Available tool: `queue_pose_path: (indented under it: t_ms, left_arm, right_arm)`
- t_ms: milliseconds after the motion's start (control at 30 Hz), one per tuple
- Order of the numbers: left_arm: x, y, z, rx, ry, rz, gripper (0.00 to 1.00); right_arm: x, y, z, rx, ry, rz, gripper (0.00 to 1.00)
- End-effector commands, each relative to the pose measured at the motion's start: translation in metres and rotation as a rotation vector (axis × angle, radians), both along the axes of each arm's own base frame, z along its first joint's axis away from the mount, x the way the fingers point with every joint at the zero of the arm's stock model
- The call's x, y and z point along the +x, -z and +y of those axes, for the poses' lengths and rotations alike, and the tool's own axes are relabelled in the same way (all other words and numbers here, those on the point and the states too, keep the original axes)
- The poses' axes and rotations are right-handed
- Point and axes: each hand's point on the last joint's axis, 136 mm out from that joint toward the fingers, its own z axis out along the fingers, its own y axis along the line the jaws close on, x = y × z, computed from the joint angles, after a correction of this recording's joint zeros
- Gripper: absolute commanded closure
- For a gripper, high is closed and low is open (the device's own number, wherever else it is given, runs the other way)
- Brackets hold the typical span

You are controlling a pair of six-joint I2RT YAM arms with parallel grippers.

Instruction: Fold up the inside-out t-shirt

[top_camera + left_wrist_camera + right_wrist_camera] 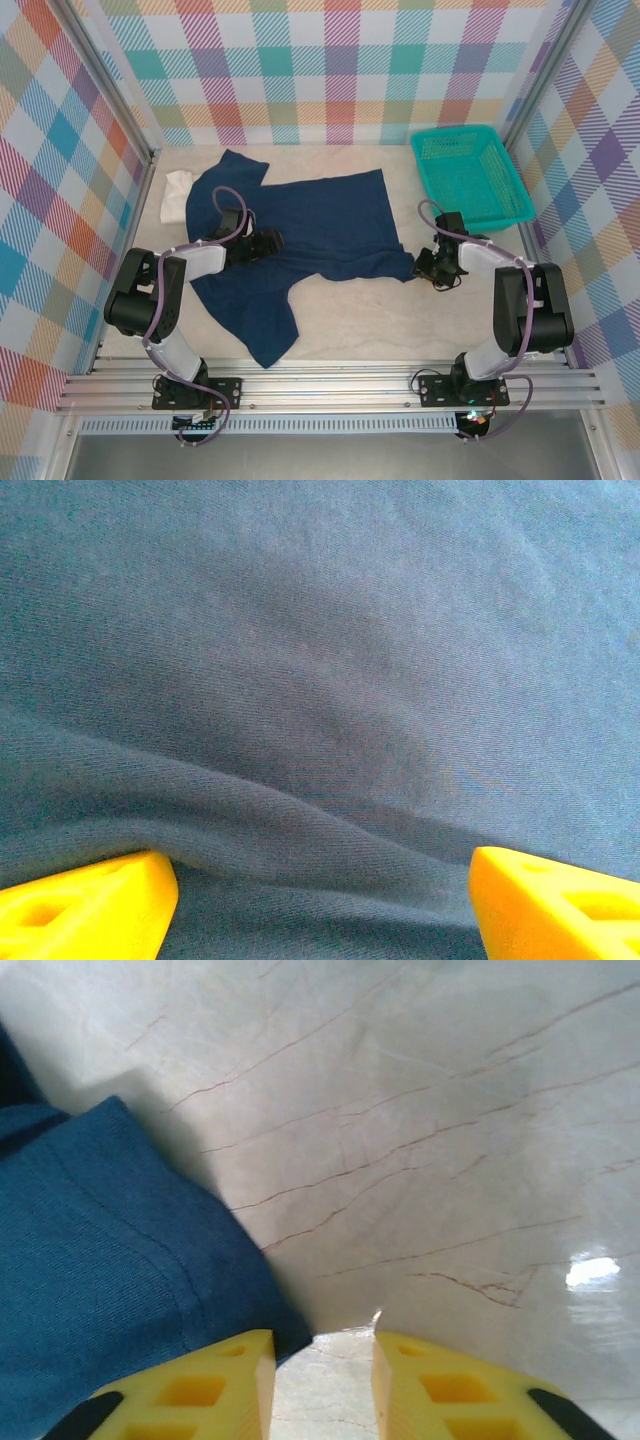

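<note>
On the pale table point(400, 320) the inside-out t-shirt point(330, 220) lies spread flat, in the middle and toward the left side. Its long axis goes from left to right across the table. Its straight bottom edge points to the right, toward the teal basket point(450, 131), and one sleeve reaches to the far left corner, where it partly covers a white cloth point(177, 195). A wider flap of the shirt goes down toward the near edge. I cannot tell where the neck label is. The left gripper point(265, 243) is low over the left half of the shirt body. In the left wrist view its yellow fingers point(90, 905) stand wide apart, released, with a soft ridge of the navy cloth point(320, 680) between them. The right gripper point(430, 268) is at the near right corner of the bottom edge. In the right wrist view this corner point(100, 1260) lies just beside its left finger point(200, 1385). The fingers stand a little apart with bare table point(420, 1140) in the gap, so nothing is grasped.
</note>
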Motion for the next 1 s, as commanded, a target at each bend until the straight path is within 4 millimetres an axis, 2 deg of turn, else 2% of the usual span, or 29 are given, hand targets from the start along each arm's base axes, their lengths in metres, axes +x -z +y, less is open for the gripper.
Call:
queue_pose_path:
  t_ms: [0, 233, 567, 833, 967]
  left_arm:
    - [-0.052, 0.055, 0.018, 0.084, -0.008, 0.235, 0.21]
    - [-0.052, 0.055, 0.018, 0.086, -0.008, 0.234, 0.21]
    - [-0.053, 0.056, 0.018, 0.084, -0.007, 0.238, 0.21]
    - [-0.052, 0.055, 0.017, 0.083, -0.004, 0.237, 0.21]
    - [-0.053, 0.055, 0.017, 0.082, -0.003, 0.238, 0.21]
  right_arm:
    - [0.033, -0.010, 0.023, 0.101, -0.041, -0.112, 0.75]
    - [0.038, -0.019, 0.029, 0.124, -0.071, -0.130, 0.72]
    - [0.029, -0.039, 0.009, 0.012, -0.054, -0.163, 0.72]
    - [0.024, -0.024, 0.008, 0.003, -0.059, -0.109, 0.63]
    - [0.019, -0.014, 0.012, 0.003, -0.073, -0.084, 0.62]
